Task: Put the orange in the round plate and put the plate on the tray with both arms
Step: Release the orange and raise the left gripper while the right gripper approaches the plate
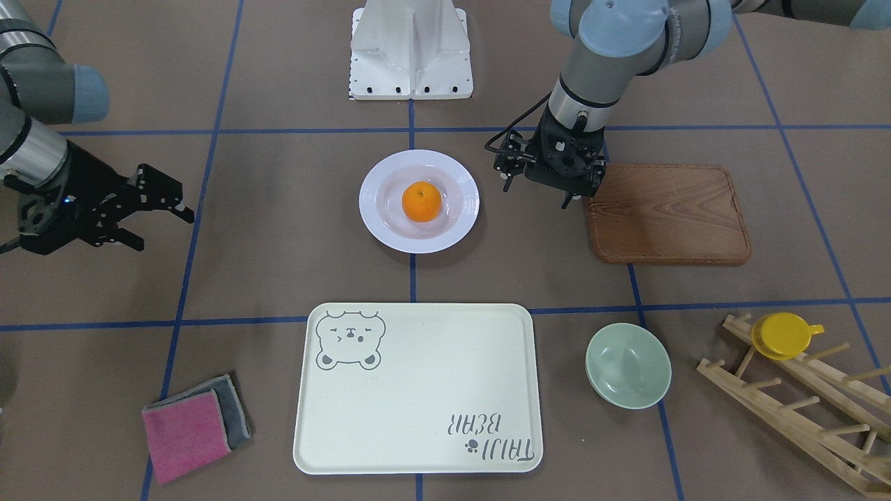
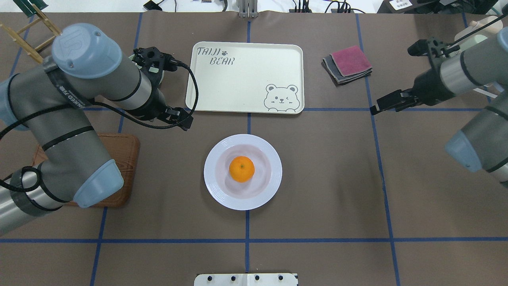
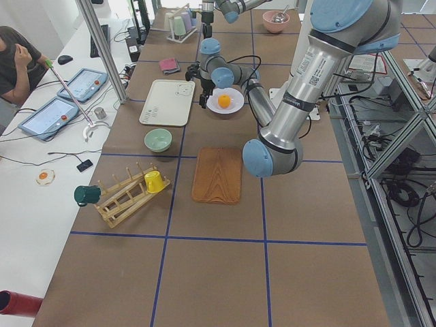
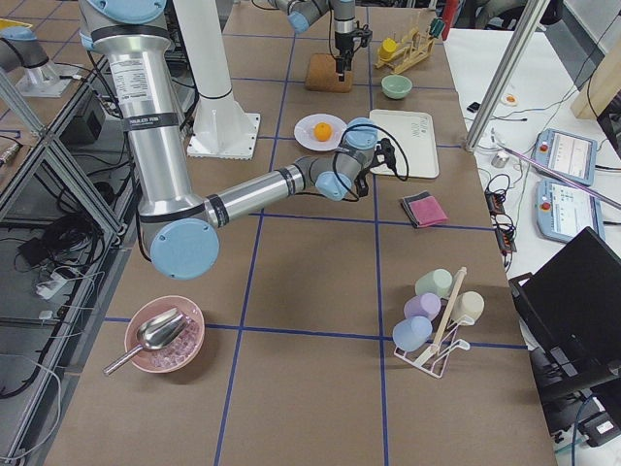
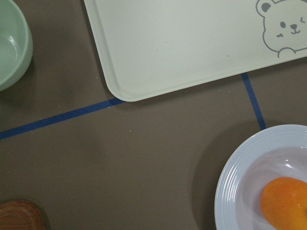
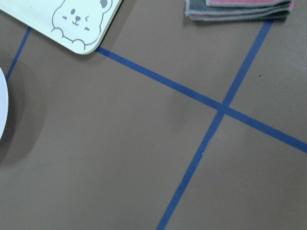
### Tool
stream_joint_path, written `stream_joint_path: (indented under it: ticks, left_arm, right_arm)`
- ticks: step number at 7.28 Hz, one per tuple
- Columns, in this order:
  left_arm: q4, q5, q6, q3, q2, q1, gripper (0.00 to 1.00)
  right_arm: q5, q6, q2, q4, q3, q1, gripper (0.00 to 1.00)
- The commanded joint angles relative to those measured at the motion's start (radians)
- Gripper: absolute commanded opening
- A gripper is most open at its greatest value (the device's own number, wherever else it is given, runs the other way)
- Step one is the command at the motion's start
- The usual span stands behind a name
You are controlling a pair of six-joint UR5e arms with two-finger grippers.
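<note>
orange (image 1: 421, 202) sits in round plate (image 1: 372, 202), rim well apart from tray (image 1: 418, 396); both jaws spread, empty

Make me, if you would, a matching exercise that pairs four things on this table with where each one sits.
Things:
1. orange
2. yellow cup
3. pink cloth
4. round plate

Places:
A. on the wooden rack
B. on the bare table, apart from the tray
C. in the round plate
D. on top of the grey cloth

Pairs: 1-C, 2-A, 3-D, 4-B
</note>
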Motion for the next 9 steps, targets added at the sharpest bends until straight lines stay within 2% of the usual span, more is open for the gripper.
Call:
stream_joint_path:
  ticks: [1, 2, 3, 4, 5, 6, 7, 9]
  left_arm:
    - [0.001, -0.004, 0.069, 0.000, 0.033, -0.053, 0.99]
    - [-0.003, -0.017, 0.093, -0.001, 0.051, -0.076, 0.99]
    - [-0.003, -0.061, 0.094, -0.003, 0.053, -0.119, 0.99]
    - [0.001, -0.083, 0.134, -0.001, 0.059, -0.151, 0.99]
    - [-0.003, -0.083, 0.180, 0.000, 0.082, -0.177, 0.99]
    - [0.000, -0.085, 0.189, 0.006, 0.083, -0.194, 0.99]
    - [-0.002, -0.091, 0.190, 0.006, 0.086, -0.194, 0.99]
    - [-0.002, -0.097, 0.190, 0.006, 0.091, -0.194, 0.99]
  right_arm:
    - [-0.247, 0.472, 0.006, 0.271, -0.014, -0.191, 1.00]
    - [-0.310, 0.609, 0.006, 0.418, -0.033, -0.257, 1.00]
    - [-0.463, 0.753, 0.006, 0.562, -0.072, -0.364, 1.00]
    - [-0.651, 0.826, 0.010, 0.616, -0.070, -0.469, 1.00]
    - [-0.694, 0.836, 0.015, 0.632, -0.064, -0.523, 1.00]
    - [-0.723, 0.950, 0.015, 0.705, -0.075, -0.539, 1.00]
    - [-0.787, 0.986, 0.013, 0.779, -0.092, -0.583, 1.00]
    - [-0.974, 0.971, 0.021, 0.789, -0.109, -0.704, 1.00]
